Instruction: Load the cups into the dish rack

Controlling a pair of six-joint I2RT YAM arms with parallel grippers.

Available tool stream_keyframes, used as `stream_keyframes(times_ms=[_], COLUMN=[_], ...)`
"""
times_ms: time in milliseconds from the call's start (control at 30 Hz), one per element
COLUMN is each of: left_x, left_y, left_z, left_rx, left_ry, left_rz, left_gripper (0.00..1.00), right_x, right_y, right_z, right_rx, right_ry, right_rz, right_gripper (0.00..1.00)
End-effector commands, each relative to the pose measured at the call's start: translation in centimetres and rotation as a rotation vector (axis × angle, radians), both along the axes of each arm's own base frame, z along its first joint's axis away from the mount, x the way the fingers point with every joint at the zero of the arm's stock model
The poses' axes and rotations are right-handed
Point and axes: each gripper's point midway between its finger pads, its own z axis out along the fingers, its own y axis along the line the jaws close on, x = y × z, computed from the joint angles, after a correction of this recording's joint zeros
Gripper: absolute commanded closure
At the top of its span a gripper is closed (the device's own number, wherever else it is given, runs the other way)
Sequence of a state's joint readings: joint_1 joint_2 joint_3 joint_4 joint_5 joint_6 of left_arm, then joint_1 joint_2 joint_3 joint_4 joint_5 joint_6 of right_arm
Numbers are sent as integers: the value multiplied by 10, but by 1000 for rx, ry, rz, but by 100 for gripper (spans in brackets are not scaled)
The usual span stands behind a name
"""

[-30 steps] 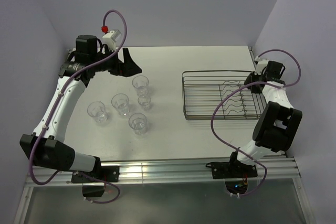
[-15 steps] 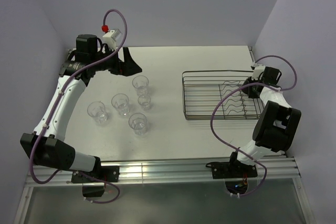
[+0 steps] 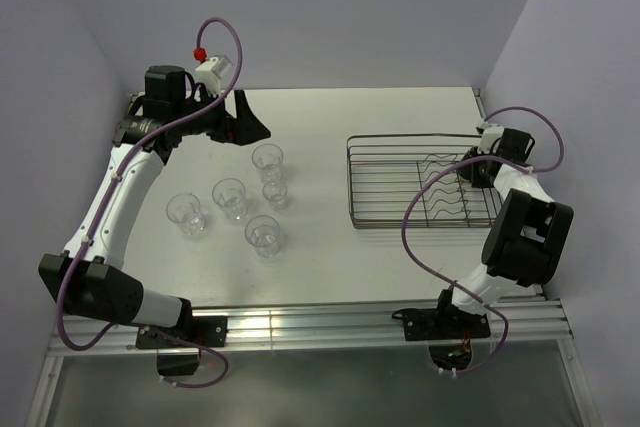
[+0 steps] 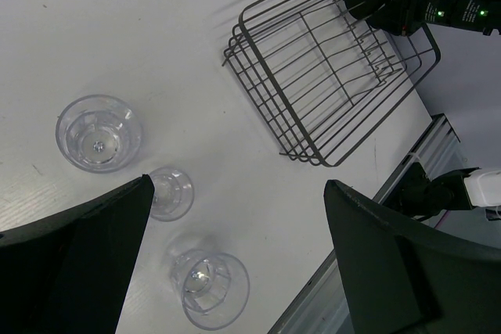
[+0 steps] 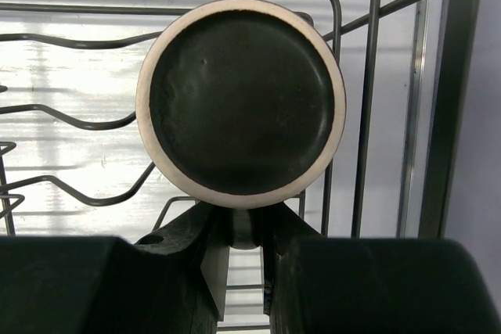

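Five clear faceted tumblers stand on the white table left of centre: one [image 3: 267, 158] at the back, the smallest [image 3: 275, 194], and others [image 3: 230, 197], [image 3: 187, 213], [image 3: 263, 235]. My left gripper [image 3: 245, 122] hangs open and empty above and behind them. Its wrist view shows three tumblers [image 4: 98, 132], [image 4: 171, 192], [image 4: 207, 287] between its spread fingers [image 4: 86, 263]. My right gripper [image 3: 483, 159] is shut on the handle of the dark brown mug [image 5: 241, 99]. It holds the mug tipped, base toward its camera, over the right end of the dish rack [image 3: 400, 185].
The wire rack [image 4: 313, 91] holds no cups; its wavy dividers [image 5: 70, 119] lie under the mug. Lilac walls close in the back and both sides. A metal rail [image 3: 330, 322] runs along the near table edge.
My right gripper has moved the mug slightly down and inward over the rack's right end. The left arm and the tumblers have not moved.
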State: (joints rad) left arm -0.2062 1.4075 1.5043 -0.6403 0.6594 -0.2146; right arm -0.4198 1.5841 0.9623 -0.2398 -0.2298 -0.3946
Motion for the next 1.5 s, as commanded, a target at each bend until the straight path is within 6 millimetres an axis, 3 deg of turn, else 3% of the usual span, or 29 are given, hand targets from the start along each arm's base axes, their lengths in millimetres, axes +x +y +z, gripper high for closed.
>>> stream_keyframes(times_ms=[0, 633, 1000, 1333, 1467], left_x=[0, -1, -2, -4, -5], left_y=[-1, -2, 0, 1, 2], left_z=[21, 12, 10, 9, 8], left_rx=[-18, -20, -16, -14, -10], left_ry=[-76, -54, -53, -58, -61], left_rz=[-20, -37, -37, -38, -29], left_gripper=[1, 1, 1, 1, 1], right_x=[19, 10, 6, 6, 6], right_y=[-12, -18, -18, -12, -11], right_z=[21, 1, -1, 18, 35], right_rx=[-41, -87, -90, -73, -80], right_ry=[-83, -38, -31, -58, -93], right_rz=[5, 6, 0, 10, 5], right_gripper=[100, 98, 57, 49, 43])
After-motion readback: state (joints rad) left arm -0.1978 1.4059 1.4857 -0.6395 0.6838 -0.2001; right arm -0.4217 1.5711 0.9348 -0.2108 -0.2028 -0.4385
